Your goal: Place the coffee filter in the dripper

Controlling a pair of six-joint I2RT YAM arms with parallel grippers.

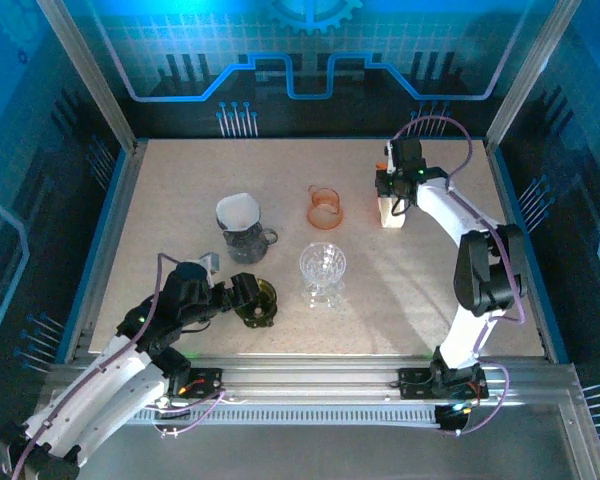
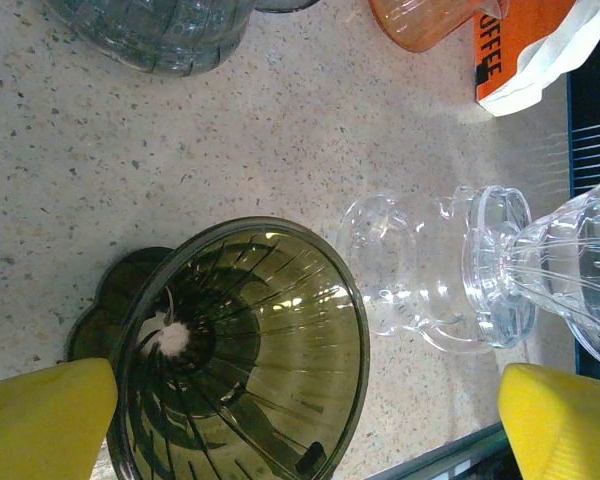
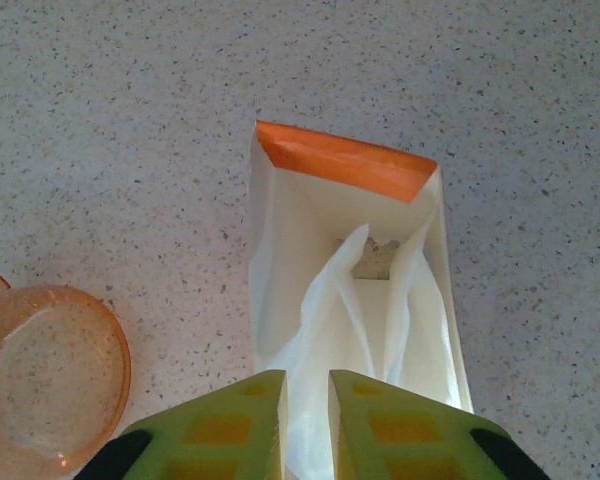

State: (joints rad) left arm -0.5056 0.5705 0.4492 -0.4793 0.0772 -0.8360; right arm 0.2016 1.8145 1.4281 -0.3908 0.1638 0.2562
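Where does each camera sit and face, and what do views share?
Top external: above and behind, looking down on the table; left arm and right arm show.
Left wrist: faces the olive dripper; open left gripper frames it.
Right wrist: looks into the filter box; right gripper is above the paper filters.
Shared by wrist views: orange cup, filter box.

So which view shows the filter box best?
Right wrist: it looks straight into the open filter box, white filters visible inside. Top external shows it small and distant; left wrist catches an orange lettered corner.
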